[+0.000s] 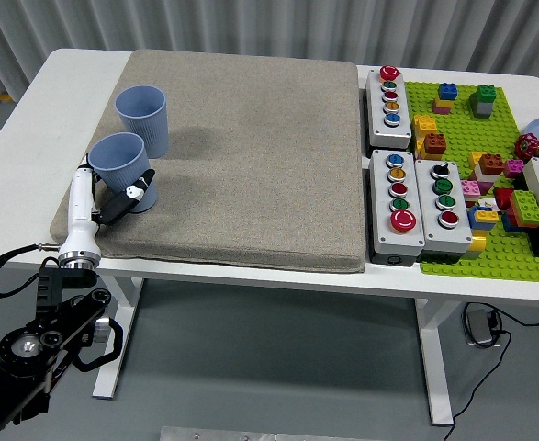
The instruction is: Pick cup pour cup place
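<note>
A white worktop stands before a wall of grey vertical slats, with a large beige mat covering most of its left and middle. At the right lies a green building-block baseplate scattered with coloured bricks, and between it and the mat sit three grey button boxes, one at the far side and two side by side nearer the front. The robot's left arm rises from the lower left corner, its white forearm leaning over the mat's near left edge. The left hand wraps its dark fingers around the nearer blue cup, which tilts slightly to the left at the mat's left edge, its base on or just above the mat. A second blue cup stands upright just behind it on the mat, close by, with no hand on it.
</note>
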Available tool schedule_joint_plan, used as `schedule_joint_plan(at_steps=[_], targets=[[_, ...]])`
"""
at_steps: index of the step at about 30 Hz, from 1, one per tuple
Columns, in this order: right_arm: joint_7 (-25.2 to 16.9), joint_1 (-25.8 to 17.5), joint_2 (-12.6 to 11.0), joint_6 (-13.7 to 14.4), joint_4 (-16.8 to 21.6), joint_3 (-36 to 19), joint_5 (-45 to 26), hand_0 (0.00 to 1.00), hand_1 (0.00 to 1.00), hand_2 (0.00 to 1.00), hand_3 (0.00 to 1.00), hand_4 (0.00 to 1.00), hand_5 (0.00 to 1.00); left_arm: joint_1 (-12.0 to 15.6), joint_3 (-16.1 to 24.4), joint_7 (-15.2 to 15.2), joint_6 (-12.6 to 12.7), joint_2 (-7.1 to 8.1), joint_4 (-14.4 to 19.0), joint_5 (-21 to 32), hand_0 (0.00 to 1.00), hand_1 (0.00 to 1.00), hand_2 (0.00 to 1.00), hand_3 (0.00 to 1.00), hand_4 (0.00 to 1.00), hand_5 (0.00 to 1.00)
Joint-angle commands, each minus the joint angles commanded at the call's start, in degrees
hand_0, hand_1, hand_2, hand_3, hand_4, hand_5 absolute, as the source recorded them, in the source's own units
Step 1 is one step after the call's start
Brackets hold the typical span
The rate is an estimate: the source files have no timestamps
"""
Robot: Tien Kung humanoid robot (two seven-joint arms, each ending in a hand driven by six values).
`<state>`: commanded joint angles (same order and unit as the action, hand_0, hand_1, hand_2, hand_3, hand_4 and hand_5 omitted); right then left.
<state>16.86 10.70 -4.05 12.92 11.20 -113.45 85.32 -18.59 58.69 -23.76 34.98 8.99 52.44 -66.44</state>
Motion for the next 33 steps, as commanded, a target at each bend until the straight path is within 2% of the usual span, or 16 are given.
schedule_joint_plan(at_steps=[9,21,22,27,28,33], targets=[[0.0,0.0,0.0,0.0,0.0,-0.1,0.1,0.676,0.605,0.582,0.595,0.002,0.127,0.3,0.2,0.1,-0.1,0.04,0.5,-0.7,0.742,0.762,0.875,0.874,0.954,0.483],[0.0,-0.2,0.0,0.0,0.0,0.1,0.2,0.676,0.605,0.581,0.595,0.002,0.126,1.8,1.4,1.7,-1.5,0.07,1.5,-4.8,0.761,0.778,0.888,0.891,0.952,0.467],[0.0,-0.3,0.0,0.0,0.0,0.1,0.2,0.675,0.605,0.581,0.594,0.002,0.127,1.9,1.5,2.0,-1.8,0.02,1.4,-5.3,0.779,0.804,0.928,0.972,0.961,0.447],[0.0,-0.5,0.0,0.0,0.0,0.1,0.3,0.675,0.605,0.581,0.594,0.002,0.127,2.2,1.8,2.6,-2.7,0.03,1.4,-6.4,0.779,0.804,0.928,0.972,0.961,0.447],[0.0,-0.5,0.0,0.1,0.0,0.1,0.3,0.675,0.605,0.580,0.594,0.002,0.127,2.3,1.8,2.7,-2.9,0.04,1.4,-6.6,0.831,0.849,0.998,0.998,0.975,0.410],[0.0,-0.6,0.0,0.1,0.0,0.2,0.1,0.675,0.605,0.580,0.594,0.002,0.127,2.3,2.3,3.2,-3.1,0.01,1.4,-7.7,0.831,0.849,0.998,0.998,0.975,0.410]])
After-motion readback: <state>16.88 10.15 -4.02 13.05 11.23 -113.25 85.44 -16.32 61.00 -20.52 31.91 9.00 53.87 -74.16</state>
